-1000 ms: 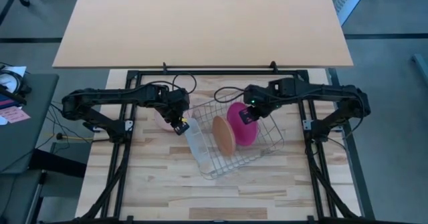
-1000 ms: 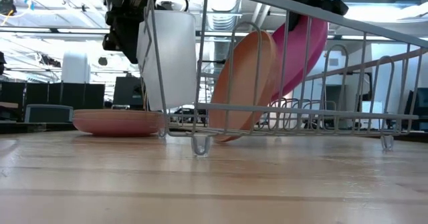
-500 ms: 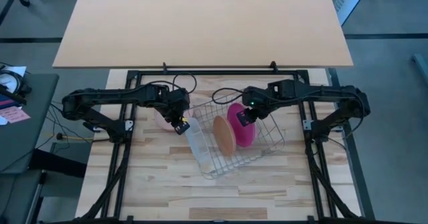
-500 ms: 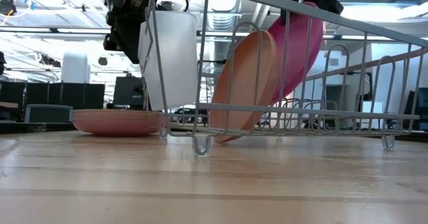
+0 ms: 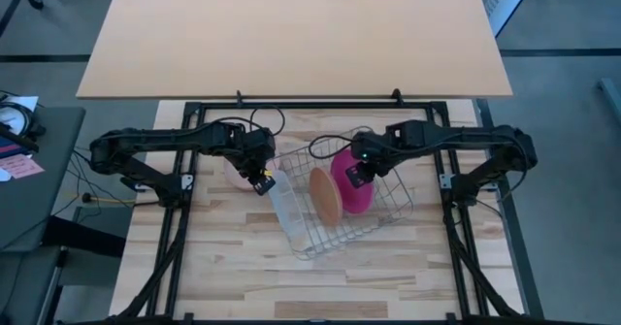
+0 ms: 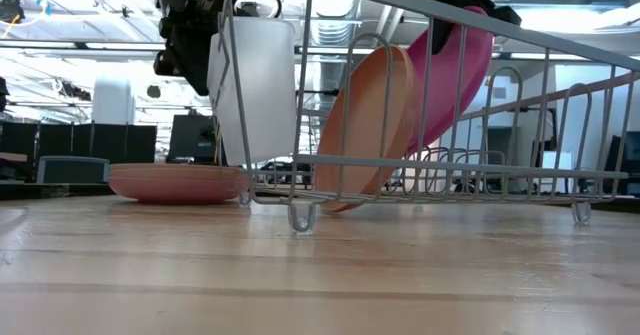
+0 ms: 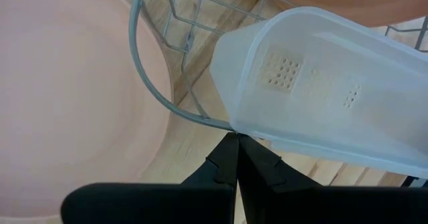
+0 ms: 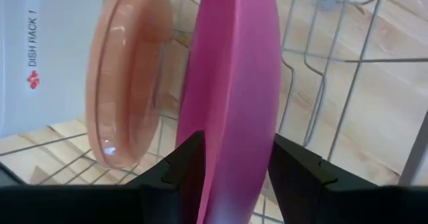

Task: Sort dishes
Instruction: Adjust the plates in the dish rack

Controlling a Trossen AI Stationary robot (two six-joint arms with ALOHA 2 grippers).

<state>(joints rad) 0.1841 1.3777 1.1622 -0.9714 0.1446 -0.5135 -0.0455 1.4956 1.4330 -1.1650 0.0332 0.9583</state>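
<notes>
- The right gripper (image 8: 233,158) straddles the top edge of the magenta plate (image 8: 234,83), its two dark fingers (image 8: 179,158) now standing a little wider than a second ago, with the rim between them; whether they press the plate or have just let go cannot be told.
- The magenta plate (image 5: 351,181) stands on edge in the wire rack (image 5: 388,213), directly below the right gripper (image 5: 357,173), and has barely moved over the last second beyond a slight wobble seen in the low view.
- Just beside it, on the side toward the left arm, the orange plate (image 5: 324,196) also stands upright in the rack, leaning with the magenta one (image 6: 450,80).
- The left gripper (image 7: 237,158) holds shut and unmoved at the near corner of the white tray (image 7: 334,97), which stands against the rack's end; whether it pinches the tray's edge cannot be made out.
- Right beside the left gripper (image 5: 260,178), on the side away from the rack, a pale pink plate (image 6: 175,182) lies flat on the table (image 5: 223,267), waiting its turn.
- The widening fingers suggest the magenta plate is being re-gripped, so only one plate looks sorted and at least one remains.
</notes>
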